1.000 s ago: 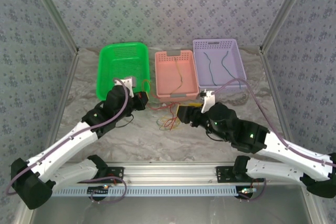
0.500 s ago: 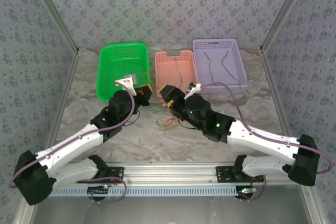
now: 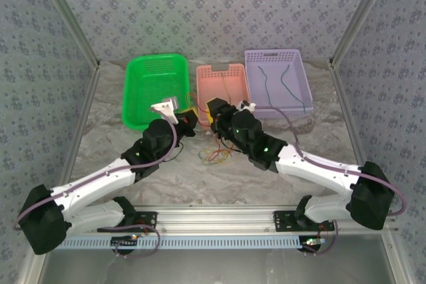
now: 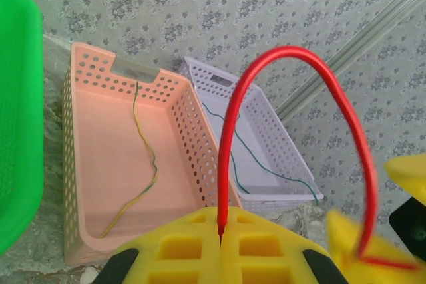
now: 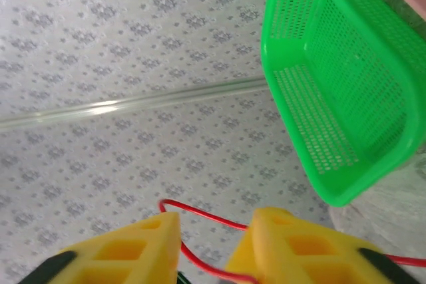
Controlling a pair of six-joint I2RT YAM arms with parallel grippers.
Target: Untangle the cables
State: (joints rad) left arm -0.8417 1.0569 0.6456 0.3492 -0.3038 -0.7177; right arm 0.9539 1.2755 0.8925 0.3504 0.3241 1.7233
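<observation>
Partly done. Pink basket [image 4: 100, 164] holds one yellow cable [image 4: 143, 157]; purple basket [image 3: 273, 54] beside it holds two teal cables [image 3: 265, 88]. Tangle [image 3: 214, 155] lies before pink basket, unsorted. Left gripper [image 4: 219, 231] pinches red cable [image 4: 293, 54]; right gripper [image 5: 216, 231] fingers spread around it.

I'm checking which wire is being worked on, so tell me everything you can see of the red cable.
The red cable is thin, smooth and glossy, bent into a tall arch in the air. One end is pinched in the shut yellow left tool; the other leg drops to the right tool, where it crosses the gap between the parted yellow fingers.
</observation>
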